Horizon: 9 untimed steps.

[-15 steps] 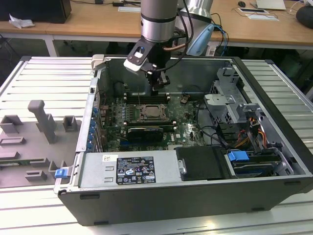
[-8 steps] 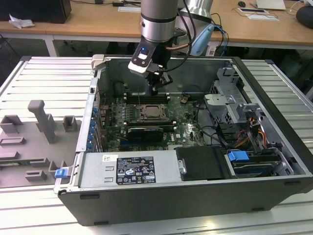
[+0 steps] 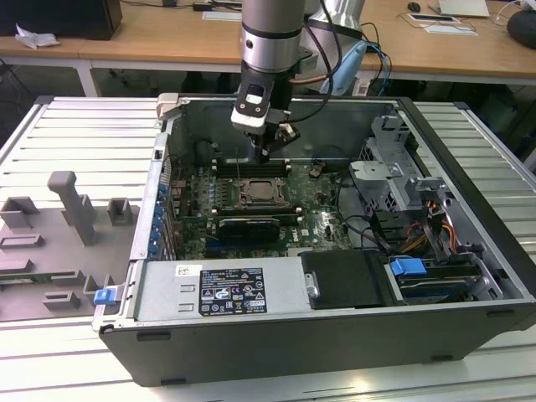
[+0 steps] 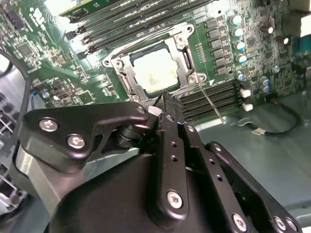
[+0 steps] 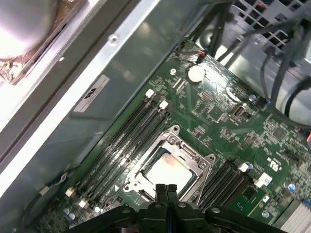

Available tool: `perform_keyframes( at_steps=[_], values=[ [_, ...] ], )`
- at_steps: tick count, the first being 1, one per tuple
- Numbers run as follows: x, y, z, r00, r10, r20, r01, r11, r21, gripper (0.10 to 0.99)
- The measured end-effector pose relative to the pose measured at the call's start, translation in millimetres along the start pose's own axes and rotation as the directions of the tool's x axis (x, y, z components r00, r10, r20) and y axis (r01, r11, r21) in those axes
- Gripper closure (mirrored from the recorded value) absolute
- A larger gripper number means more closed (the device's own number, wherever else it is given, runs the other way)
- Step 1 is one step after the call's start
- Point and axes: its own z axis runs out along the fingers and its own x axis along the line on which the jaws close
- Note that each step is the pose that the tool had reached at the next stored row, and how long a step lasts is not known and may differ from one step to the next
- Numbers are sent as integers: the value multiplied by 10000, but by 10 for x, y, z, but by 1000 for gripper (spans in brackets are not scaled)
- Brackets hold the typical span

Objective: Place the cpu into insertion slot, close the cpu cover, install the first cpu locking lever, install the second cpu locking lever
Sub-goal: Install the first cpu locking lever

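Fingers are pressed together with nothing between them. In both wrist views the gripper tips sit over one edge of the insertion slot; contact cannot be judged. The cpu lies in the slot, silver top up, and the cpu cover lies flat around it. The second wrist view adds a thin lever angling off a socket corner across the short memory slots, not lying along the cover. The first wrist view adds the long memory slots beside the socket, with the grey case wall close behind them and a coin cell further along the board. In the exterior view the gripper is at 12 o'clock of the socket. A long black card lies just beside the socket at 6 o'clock, and the power supply beyond that. The drive cage and cables sit well apart at 3 o'clock. Room is open overhead.
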Motion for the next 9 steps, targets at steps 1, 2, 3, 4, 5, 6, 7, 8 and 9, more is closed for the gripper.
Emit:
perform_keyframes(
  at_steps=[1,2,3,4,5,6,7,8,9],
  values=[
    [0,0,0,9999,-141,-4,141,9999,4,980],
    [0,0,0,9996,-275,-8,275,9996,7,980],
    [0,0,0,9981,-617,-18,617,9981,17,980],
    [0,0,0,9964,-852,-25,852,9964,23,980],
    [0,0,0,9915,-1301,-40,1301,9915,35,980],
    [0,0,0,9883,-1522,-47,1523,9883,40,980],
    [0,0,0,9839,-1789,-57,1789,9839,46,980],
    [0,0,0,9763,-2161,-69,2161,9763,55,980],
    [0,0,0,9706,-2405,-78,2405,9706,60,980]
  ],
)
